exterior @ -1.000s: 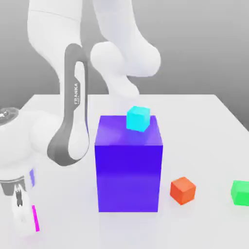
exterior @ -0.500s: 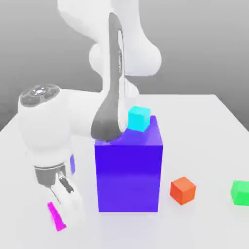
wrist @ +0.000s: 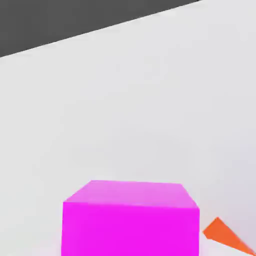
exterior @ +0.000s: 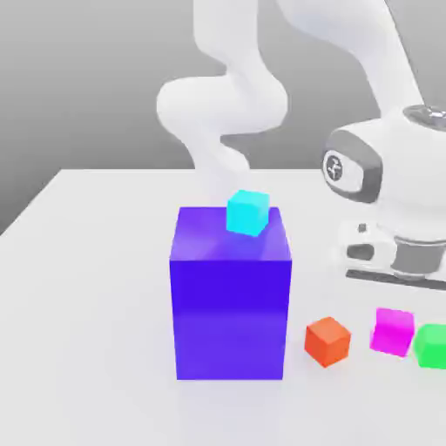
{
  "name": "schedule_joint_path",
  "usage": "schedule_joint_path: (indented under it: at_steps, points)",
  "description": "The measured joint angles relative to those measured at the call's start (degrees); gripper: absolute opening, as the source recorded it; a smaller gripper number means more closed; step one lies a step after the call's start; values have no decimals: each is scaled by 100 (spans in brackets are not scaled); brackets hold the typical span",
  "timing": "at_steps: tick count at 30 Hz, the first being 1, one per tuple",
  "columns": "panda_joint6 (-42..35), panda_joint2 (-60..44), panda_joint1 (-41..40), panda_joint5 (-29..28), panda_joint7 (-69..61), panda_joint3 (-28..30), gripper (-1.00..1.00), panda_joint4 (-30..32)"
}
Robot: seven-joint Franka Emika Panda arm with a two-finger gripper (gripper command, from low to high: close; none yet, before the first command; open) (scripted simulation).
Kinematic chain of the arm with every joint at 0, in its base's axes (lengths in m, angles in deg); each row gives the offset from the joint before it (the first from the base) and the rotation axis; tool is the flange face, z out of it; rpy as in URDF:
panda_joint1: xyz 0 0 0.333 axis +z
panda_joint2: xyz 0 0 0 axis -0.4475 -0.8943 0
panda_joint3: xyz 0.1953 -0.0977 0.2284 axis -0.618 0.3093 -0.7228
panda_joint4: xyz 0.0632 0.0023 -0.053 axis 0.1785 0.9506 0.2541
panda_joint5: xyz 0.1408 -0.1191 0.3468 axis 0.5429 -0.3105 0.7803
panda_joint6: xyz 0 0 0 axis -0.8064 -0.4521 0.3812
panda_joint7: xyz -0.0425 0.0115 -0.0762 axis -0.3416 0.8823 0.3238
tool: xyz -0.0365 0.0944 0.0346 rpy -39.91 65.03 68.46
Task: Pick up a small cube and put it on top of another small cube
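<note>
On the white bench (exterior: 87, 287) the big blue block (exterior: 231, 296) stands at the centre of the exterior view, and a small cyan cube (exterior: 247, 212) sits on its top face toward the 1 o'clock corner, touching that face. At about 4 o'clock from the block, the orange cube (exterior: 327, 340) rests on the bench, well apart from the block's side. Just beyond it toward 3 o'clock comes the small magenta cube (exterior: 392, 331), and just beside that, at the view's right edge, the green cube (exterior: 431, 345); whether the magenta cube touches the bench or is lifted slightly cannot be told. The white arm (exterior: 228, 104) arches from behind the block over to the right, its wrist (exterior: 401, 192) hanging directly above the magenta cube and pointing down. In the hand view the magenta cube (wrist: 131, 217) sits close under the camera with a corner of the orange cube (wrist: 225, 236) beside it. The fingers are clenched; whether they grip the magenta cube cannot be told.
</note>
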Motion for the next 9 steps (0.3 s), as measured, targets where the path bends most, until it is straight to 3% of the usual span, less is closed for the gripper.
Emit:
schedule_joint_path:
  at_steps: [3, 4, 9]
  points:
    - [405, -635, 589, -689, 572, 168, -100, -154]
    - [503, -767, 675, -820, 671, 238, 100, -171]
    - [504, -767, 675, -820, 671, 238, 100, -171]
